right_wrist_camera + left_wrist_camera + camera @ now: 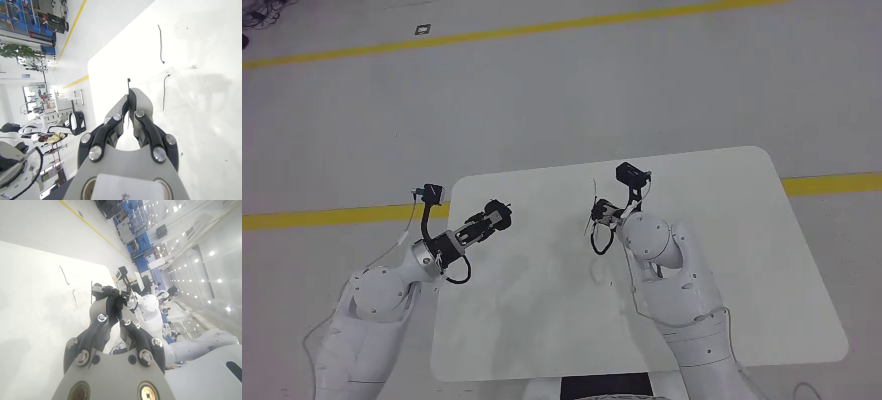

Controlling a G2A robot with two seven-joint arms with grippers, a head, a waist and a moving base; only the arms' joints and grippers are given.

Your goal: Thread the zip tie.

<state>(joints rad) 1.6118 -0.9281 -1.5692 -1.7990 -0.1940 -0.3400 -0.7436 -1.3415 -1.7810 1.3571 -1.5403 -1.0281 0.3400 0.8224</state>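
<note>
My right gripper (129, 94) is shut on a thin black zip tie (128, 83). The tie's head sticks out past the fingertips and its tail hangs back between the fingers. In the top view this gripper (599, 212) hovers over the middle of the white table (722, 250) with the tie (593, 228) roughly upright. My left gripper (114, 301) is shut, and I see nothing between its black pads. It hangs over the table's left part (502, 213) and points at the right gripper (98, 290) and its tie (91, 294), a short gap away.
Two more black zip ties lie loose on the table beyond the grippers, one farther (160, 45) (64, 275) and one nearer (164, 92) (75, 298). A yellow floor line (342, 215) runs behind the table.
</note>
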